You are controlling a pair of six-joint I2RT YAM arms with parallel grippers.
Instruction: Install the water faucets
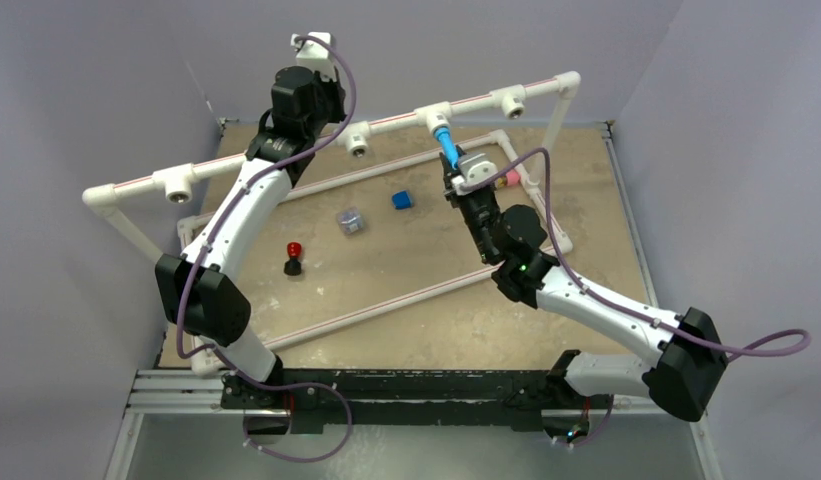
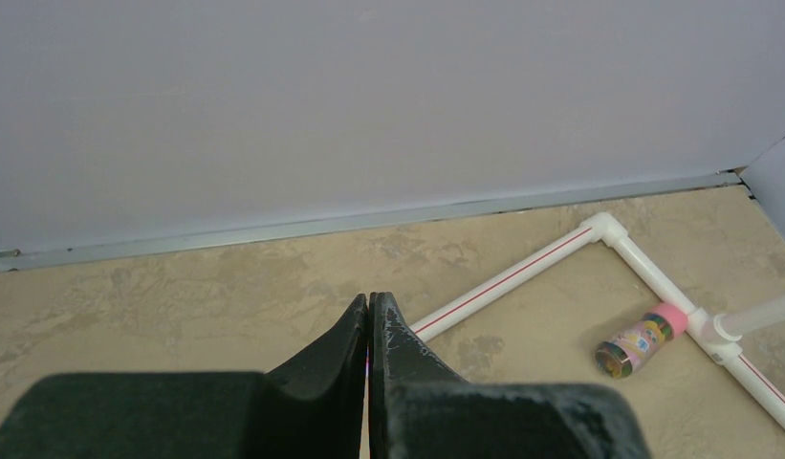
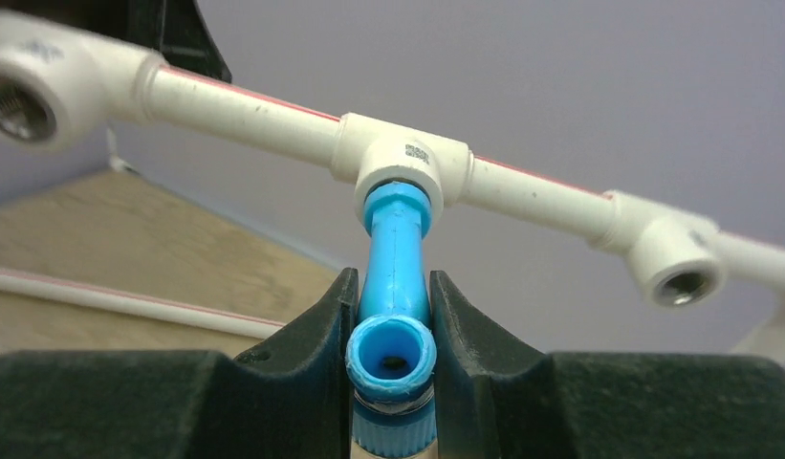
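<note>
My right gripper [image 3: 392,296] clamps the light-blue plastic water faucet [image 3: 396,251], far end at the mouth of a white plastic tee fitting [image 3: 404,161] on the raised white pipe [image 3: 245,113]; my left gripper [image 2: 369,308], closed empty, hangs above the tan tabletop [image 2: 178,287].

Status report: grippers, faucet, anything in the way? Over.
Left gripper shut, empty. Right gripper shut on light-blue faucet, its end at the tee fitting socket. Nothing blocking in view.
</note>
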